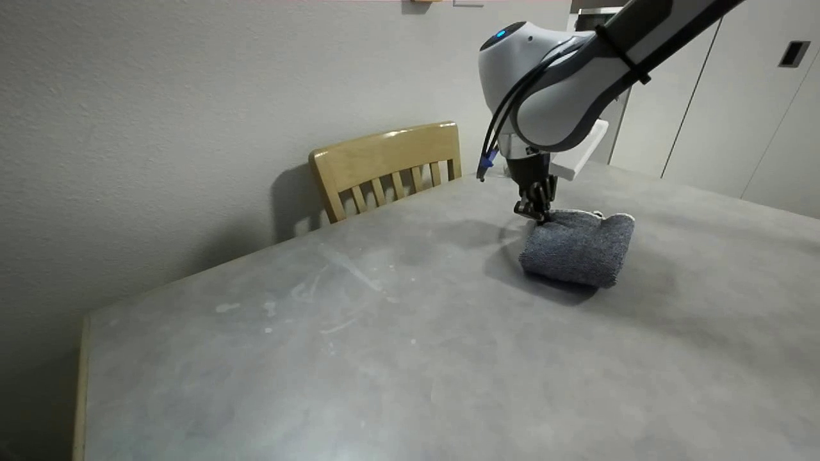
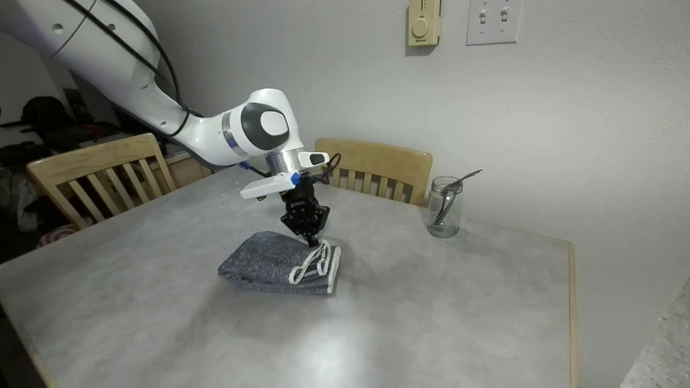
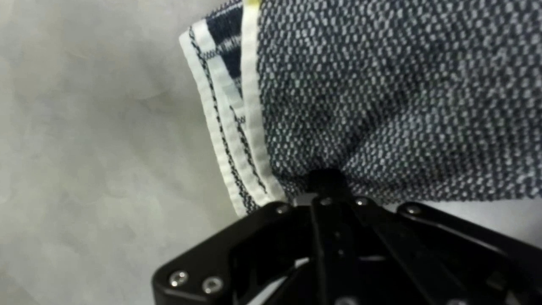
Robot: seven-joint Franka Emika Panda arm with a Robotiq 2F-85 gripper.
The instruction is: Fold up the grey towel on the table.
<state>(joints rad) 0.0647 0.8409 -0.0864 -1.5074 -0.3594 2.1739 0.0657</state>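
The towel [image 2: 259, 261] lies left of centre on the table [image 2: 458, 323] in an exterior view, stacked in layers; folding looks nearly done, release and flattening perhaps remaining; the gripper [image 2: 312, 241], jaws close together, seems to pinch its edge; only the wrist view shows dark stitching [image 3: 217, 112] beside white trim [image 3: 253, 84].

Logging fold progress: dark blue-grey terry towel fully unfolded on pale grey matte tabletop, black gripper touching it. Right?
No: the wrist view shows the towel folded in layers on the tabletop. The rest is right: the gripper touches it.
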